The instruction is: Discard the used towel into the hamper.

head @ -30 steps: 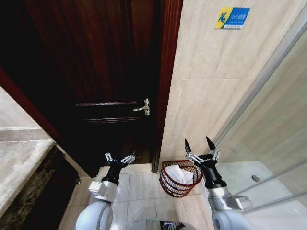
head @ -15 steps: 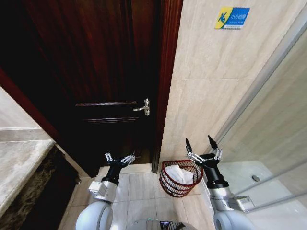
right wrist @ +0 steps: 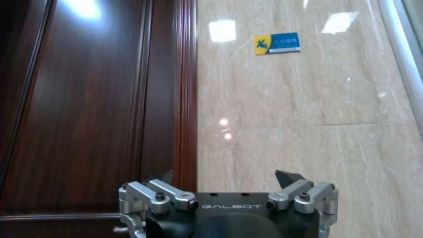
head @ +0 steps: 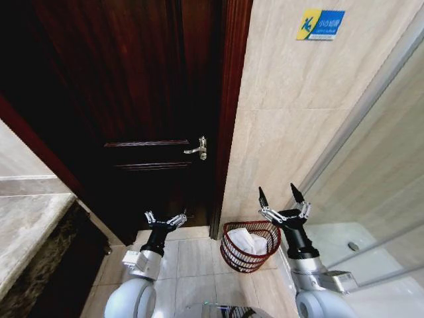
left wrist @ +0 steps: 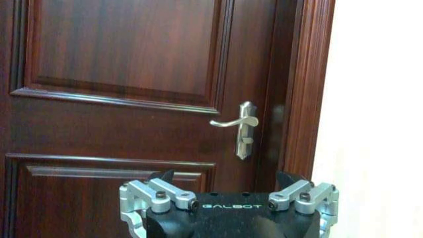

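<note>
The hamper (head: 228, 250), a small dark reddish-brown wire basket, stands on the tiled floor against the marble wall, just right of the door frame. A white towel (head: 248, 242) lies crumpled inside it. My right gripper (head: 277, 194) is open, empty and pointing upward, raised just above and to the right of the hamper's rim; its fingers (right wrist: 288, 177) face the marble wall in the right wrist view. To the left, my left gripper (head: 165, 219) is held low before the door, open and empty, with its fingers (left wrist: 160, 177) facing the door.
A dark wooden door (head: 132, 99) with a silver lever handle (head: 197, 149) fills the left; the handle (left wrist: 241, 124) also shows from the left wrist. A stone counter (head: 23, 225) is at far left. A glass shower partition (head: 377, 199) closes the right. A blue sign (head: 320, 24) hangs high on the wall.
My right gripper has drifted slightly to the right and up, away from the hamper. The left arm, hamper and towel are unchanged.
</note>
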`<state>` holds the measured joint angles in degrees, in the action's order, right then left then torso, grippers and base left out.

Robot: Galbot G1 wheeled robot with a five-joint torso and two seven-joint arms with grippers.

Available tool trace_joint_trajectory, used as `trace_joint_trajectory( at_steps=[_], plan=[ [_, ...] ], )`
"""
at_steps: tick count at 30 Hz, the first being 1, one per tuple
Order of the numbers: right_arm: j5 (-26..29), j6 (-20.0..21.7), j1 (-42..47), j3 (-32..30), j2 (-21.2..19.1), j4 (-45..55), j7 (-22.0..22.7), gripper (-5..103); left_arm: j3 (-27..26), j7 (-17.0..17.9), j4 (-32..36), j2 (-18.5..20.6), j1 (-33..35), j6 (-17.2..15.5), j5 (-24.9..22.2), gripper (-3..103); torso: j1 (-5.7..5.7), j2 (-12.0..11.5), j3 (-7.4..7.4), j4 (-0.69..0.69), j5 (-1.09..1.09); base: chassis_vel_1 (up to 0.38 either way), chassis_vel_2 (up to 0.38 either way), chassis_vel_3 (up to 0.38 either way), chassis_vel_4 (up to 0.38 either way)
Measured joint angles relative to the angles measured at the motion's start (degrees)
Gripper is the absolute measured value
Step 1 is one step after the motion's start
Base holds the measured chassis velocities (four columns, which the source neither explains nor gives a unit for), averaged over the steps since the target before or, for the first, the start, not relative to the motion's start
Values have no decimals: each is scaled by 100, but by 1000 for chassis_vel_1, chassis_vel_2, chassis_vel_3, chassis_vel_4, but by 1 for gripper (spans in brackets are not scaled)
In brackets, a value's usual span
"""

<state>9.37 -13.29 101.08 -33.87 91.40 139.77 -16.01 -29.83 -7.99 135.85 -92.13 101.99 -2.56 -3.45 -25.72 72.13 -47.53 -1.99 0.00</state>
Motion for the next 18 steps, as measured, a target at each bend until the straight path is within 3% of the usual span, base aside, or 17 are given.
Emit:
trace_joint_trajectory(
  at_steps=[8,18],
  plan=[
    [33,-87,22,3,6,-8,-29,100,0,0,0,0,0,0,0,100,-2,-1,-1,0,0,46,-36,-45,33],
    [74,-81,39,-9,8,2,-27,100,0,0,0,0,1,0,0,100,2,0,1,0,-1,143,-140,-130,128]
  ],
)
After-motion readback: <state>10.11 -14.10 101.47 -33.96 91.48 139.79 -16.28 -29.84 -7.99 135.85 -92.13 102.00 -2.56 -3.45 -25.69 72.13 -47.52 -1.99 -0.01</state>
